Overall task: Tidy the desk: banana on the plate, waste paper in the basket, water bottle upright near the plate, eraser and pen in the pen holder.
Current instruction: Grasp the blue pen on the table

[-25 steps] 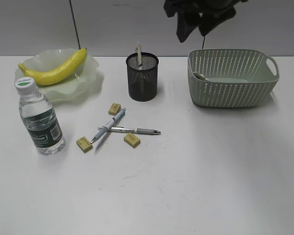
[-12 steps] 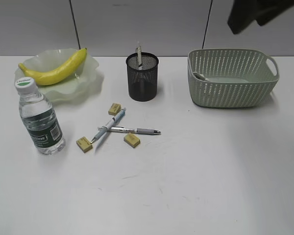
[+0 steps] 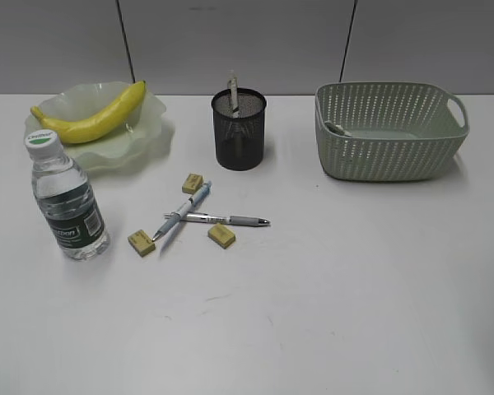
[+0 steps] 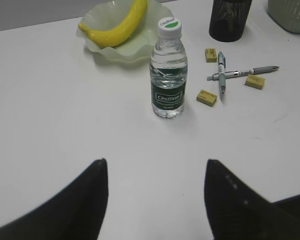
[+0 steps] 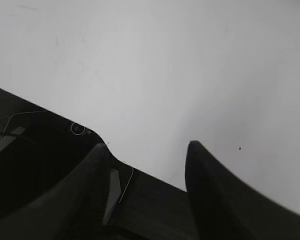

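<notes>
While parted and empty above bare worktop (image 3: 354, 288), both sets of jaws; banana (image 3: 95, 119) on plate (image 3: 152, 136), water bottle (image 3: 66, 202) upright nearby, pens (image 3: 202, 216) loose.

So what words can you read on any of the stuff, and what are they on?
"Cestbon": on the dark green label of the water bottle, clear in the left wrist view.
Green mark on the bottle's white cap: lettering too small to read.
Small print under the brand name: blurred.
Erasers, pens: no text that can be read.
</notes>
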`<state>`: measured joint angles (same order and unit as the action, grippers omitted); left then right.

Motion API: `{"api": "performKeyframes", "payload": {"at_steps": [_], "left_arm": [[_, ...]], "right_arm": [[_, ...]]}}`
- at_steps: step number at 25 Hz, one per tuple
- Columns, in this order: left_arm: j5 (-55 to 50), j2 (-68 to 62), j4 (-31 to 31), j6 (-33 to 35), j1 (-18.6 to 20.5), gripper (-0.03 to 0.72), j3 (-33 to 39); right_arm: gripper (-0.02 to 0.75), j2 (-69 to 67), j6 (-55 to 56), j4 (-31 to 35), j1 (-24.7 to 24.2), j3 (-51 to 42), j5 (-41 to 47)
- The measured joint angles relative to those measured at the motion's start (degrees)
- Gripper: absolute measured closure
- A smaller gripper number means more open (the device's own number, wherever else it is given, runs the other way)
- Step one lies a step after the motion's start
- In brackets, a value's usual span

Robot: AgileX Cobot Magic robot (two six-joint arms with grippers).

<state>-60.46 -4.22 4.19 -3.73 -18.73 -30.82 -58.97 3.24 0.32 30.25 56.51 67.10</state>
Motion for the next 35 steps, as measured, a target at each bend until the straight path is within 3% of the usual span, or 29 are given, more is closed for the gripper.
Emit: {"api": "performKeyframes", "payload": {"at_steps": [9,17,23,31,35], "left_arm": [[0.00,0.00,0.00,0.00,0.00,0.242,0.00],[0.55,-4.55,-0.53,3.73,0.00,0.253,-2.22],[3.26,-20.74,-4.76,8.86,0.00,0.276,-10.12],[3.85,-49.96,-18.18,15.11,0.00,0.277,-22.36],[4.09,-60.89,-19.89,16.46,-1.11,0.277,-28.43]], "right_arm": [[0.344,27.90,-2.38,-0.32,0.00,-21.01,-5.27],[0.344,53.26,-2.81,-0.97,0.00,-26.89,-7.72],[0.344,59.36,-2.87,-1.58,0.02,-27.30,-7.63],[0.344,59.36,-2.93,-1.70,0.02,-27.30,-7.63],[0.344,59.36,-3.24,-1.82,0.02,-27.33,-7.63]]}}
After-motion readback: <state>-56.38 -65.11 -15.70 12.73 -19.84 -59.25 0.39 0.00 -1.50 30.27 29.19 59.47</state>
